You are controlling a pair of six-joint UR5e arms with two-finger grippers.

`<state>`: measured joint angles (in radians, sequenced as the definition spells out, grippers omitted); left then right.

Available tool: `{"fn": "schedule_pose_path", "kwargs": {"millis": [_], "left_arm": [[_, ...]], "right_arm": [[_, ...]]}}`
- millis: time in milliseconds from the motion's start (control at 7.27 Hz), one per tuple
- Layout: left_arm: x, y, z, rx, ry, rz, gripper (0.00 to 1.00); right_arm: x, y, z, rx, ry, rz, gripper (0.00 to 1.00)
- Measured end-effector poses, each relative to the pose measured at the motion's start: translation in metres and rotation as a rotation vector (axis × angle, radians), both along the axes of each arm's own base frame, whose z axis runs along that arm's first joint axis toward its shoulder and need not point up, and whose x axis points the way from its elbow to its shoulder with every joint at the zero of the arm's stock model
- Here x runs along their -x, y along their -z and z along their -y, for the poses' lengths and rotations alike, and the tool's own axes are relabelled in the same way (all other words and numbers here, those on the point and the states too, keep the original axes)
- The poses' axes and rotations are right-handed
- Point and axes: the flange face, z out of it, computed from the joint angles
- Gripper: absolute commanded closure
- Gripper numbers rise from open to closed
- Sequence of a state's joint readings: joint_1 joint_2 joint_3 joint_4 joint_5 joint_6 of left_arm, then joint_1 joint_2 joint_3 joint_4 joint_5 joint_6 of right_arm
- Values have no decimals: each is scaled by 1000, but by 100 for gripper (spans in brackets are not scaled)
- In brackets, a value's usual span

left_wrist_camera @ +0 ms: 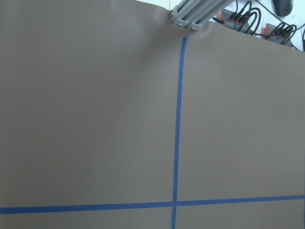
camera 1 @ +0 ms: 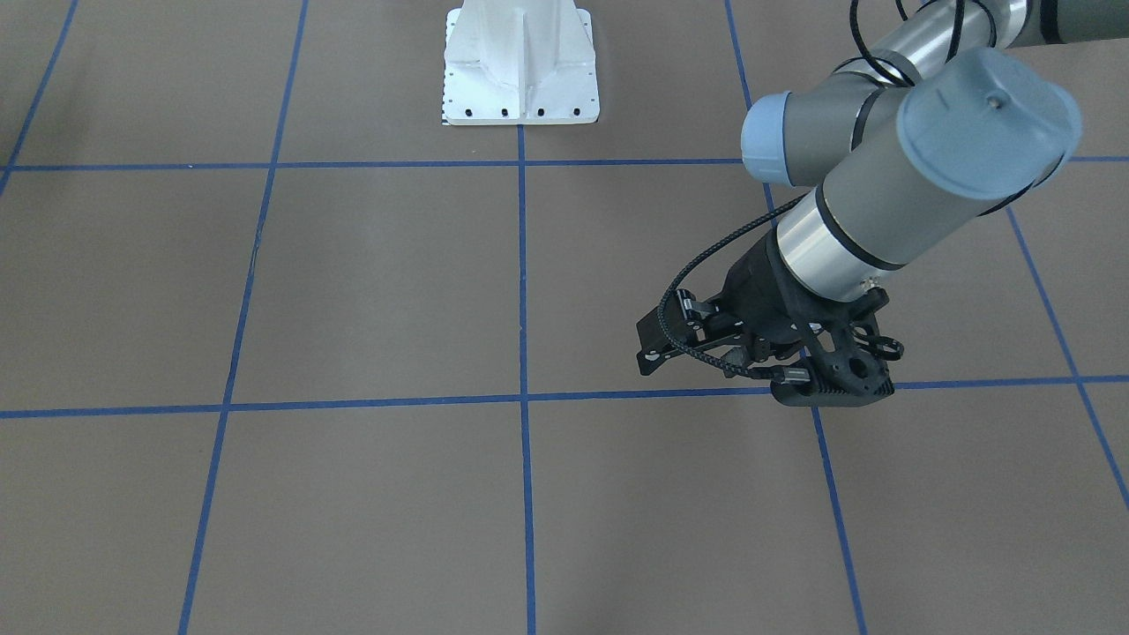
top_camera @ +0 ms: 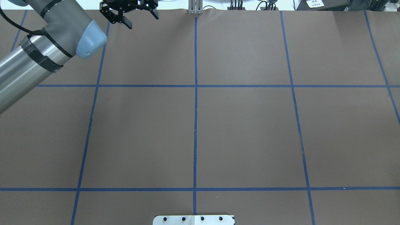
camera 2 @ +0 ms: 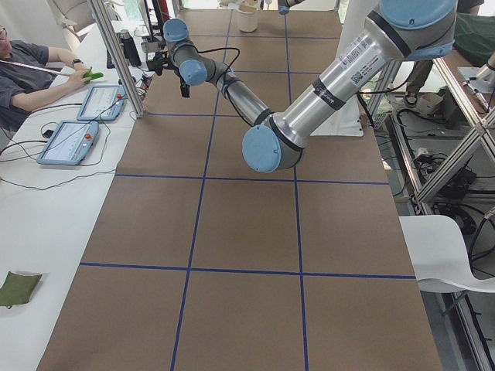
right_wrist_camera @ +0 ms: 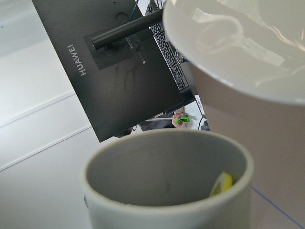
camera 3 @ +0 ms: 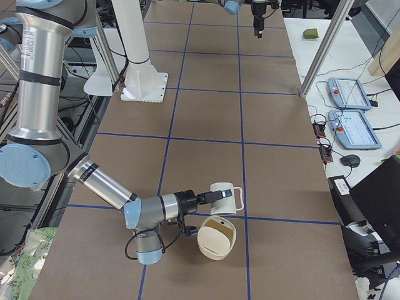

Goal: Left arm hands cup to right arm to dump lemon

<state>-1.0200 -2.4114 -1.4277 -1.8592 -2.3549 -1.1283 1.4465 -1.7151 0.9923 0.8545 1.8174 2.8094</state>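
Sitting at the tip of the right claw [camera 3: 211, 196], near the worktop's [camera 3: 262, 156] right end and just beside a cream bowl [camera 3: 217, 237], the cup [camera 3: 227, 199] looks rigid, glazed and breakable, best pinched at wall or handle; whether that claw is clenched I cannot tell. Only the right wrist view shows the lemon [right_wrist_camera: 223, 184] inside. Overhead, the left claw [top_camera: 140, 17] hangs released, empty.

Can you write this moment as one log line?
left arm: jaws open, empty | cup: at right arm tip, near bowl | lemon: in cup
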Motion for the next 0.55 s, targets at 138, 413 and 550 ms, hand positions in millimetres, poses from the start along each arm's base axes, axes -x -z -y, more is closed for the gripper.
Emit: {"fn": "schedule_pose_path", "kwargs": {"millis": [138, 413, 550], "left_arm": [[0, 1, 0, -10, 2, 5, 0], [-1, 8, 1, -24, 0, 10, 0], [-3, 13, 0, -26, -2, 11, 0]], "right_arm": [[0, -3, 7, 18, -4, 64, 98], [-1, -9, 10, 60, 3, 157, 97], [-1, -10, 8, 74, 9, 200, 96]]}}
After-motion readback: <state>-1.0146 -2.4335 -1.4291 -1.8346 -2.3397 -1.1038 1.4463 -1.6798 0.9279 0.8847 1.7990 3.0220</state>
